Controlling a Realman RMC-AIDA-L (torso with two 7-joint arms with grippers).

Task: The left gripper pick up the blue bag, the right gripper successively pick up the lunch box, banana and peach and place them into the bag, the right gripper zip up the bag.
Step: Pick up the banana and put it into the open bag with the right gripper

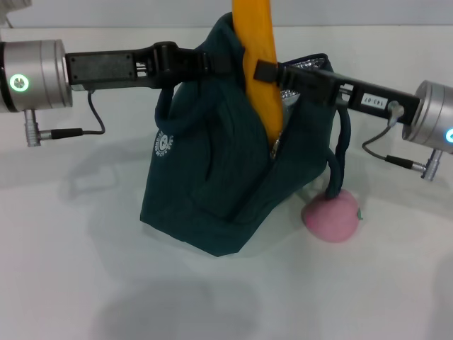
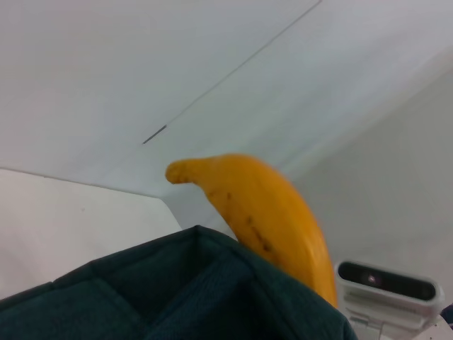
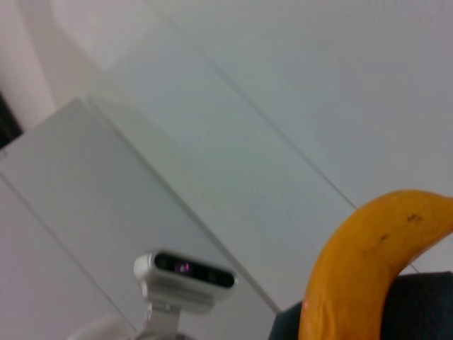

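Robot lab test bench

A bare white table [image 1: 64, 269] with plain white walls [image 2: 106, 64] behind it and no household furnishings reads as a lab or test cell rather than a home. 2 black arms with silver, green-lit wrists reach in from either side, the left gripper [image 1: 202, 62] and the right gripper [image 1: 263, 71] meeting over the blue bag [image 1: 212, 191], where the banana [image 1: 258, 64] stands upright. Beyond the grippers, each wrist view catches a white camera unit [image 3: 185, 276] on the other arm's wrist, which points to a recording setup.
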